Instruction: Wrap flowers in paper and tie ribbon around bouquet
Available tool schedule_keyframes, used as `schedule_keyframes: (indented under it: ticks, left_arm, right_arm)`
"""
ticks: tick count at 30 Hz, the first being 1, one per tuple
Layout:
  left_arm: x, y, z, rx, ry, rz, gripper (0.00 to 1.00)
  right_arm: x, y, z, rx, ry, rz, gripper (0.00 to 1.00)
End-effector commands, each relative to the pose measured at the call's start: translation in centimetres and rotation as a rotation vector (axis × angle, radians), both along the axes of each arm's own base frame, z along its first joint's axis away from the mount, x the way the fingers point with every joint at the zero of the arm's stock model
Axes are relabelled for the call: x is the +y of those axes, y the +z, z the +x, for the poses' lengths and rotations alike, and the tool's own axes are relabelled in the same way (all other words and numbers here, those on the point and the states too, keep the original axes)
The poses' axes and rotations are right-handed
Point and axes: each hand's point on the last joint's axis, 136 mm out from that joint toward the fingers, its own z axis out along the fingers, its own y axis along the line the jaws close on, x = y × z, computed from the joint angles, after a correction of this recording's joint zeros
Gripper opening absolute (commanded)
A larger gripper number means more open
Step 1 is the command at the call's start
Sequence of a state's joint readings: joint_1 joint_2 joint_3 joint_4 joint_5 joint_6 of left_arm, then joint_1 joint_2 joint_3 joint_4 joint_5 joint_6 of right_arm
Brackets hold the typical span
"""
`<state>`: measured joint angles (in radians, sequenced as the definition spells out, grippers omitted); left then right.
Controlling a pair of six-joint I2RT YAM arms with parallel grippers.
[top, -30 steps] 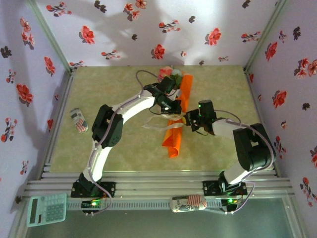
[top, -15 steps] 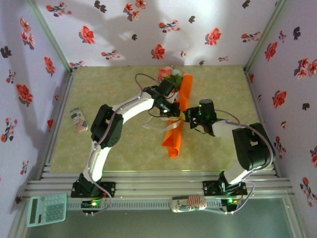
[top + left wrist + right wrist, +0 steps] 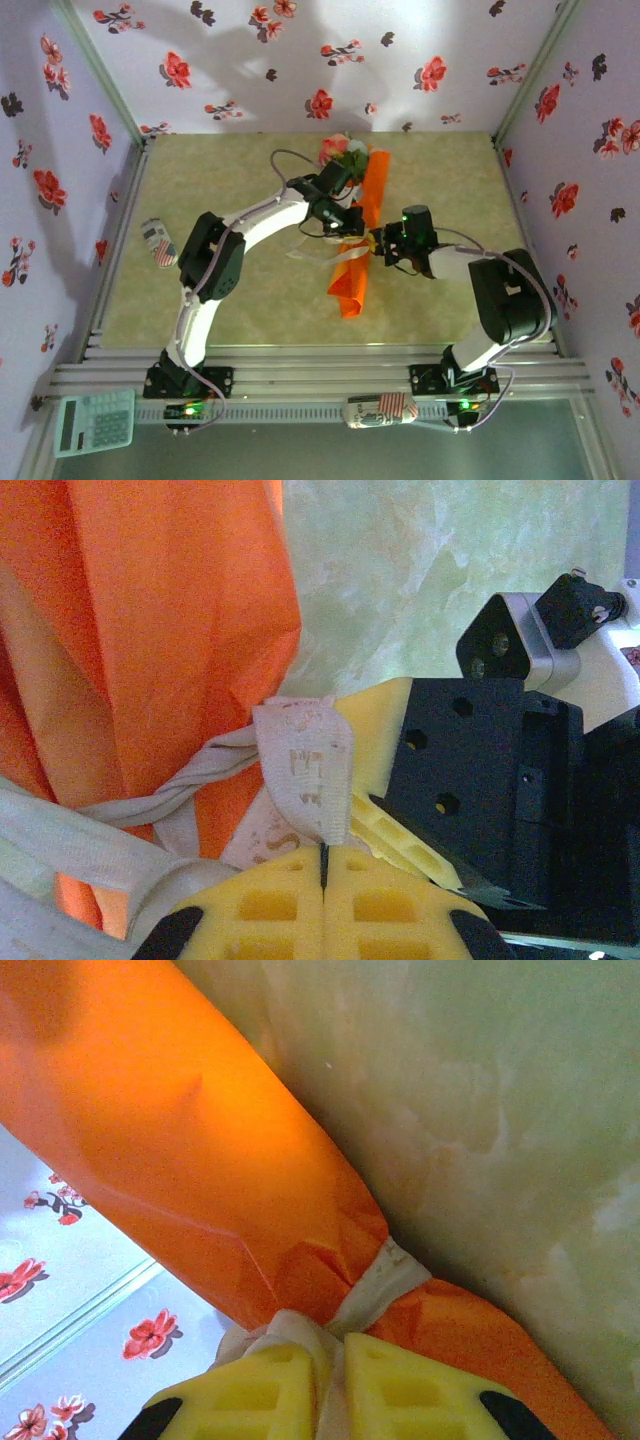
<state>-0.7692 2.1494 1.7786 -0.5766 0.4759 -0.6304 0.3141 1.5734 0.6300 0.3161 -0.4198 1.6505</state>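
Note:
The bouquet lies on the table as a slim orange paper cone, with the flowers showing pink and green at its far end. The whitish ribbon is wound around the cone's middle. My left gripper sits at the cone's left side, and in the left wrist view it is shut on a flat end of the ribbon. My right gripper presses in from the right; its yellow fingers stand close together with bunched ribbon between them, right against the paper.
The green table has floral walls on three sides. A small patterned pouch lies at the left. Another pouch and a calculator rest on the near rail by the arm bases.
The right gripper has stayed in place at the bouquet's middle. The ribbon sits tighter round the cone. The left arm has barely moved.

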Motion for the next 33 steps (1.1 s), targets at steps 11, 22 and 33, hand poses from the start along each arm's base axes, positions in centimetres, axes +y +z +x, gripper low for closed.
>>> schedule_keyframes:
  ticks: [11, 22, 33]
  left_arm:
    - [-0.2, 0.9, -1.7, -0.031, -0.050, 0.020, 0.00]
    - [-0.2, 0.8, -1.6, -0.036, -0.046, 0.025, 0.00]
    - [-0.2, 1.3, -1.5, -0.048, -0.048, 0.025, 0.00]
  right_arm:
    - [-0.8, 1.0, -1.5, -0.019, -0.006, -0.022, 0.27]
    - [-0.8, 2.4, -0.5, -0.090, -0.013, -0.015, 0.50]
    - [-0.1, 3.1, 0.4, -0.095, 0.011, -0.013, 0.50]
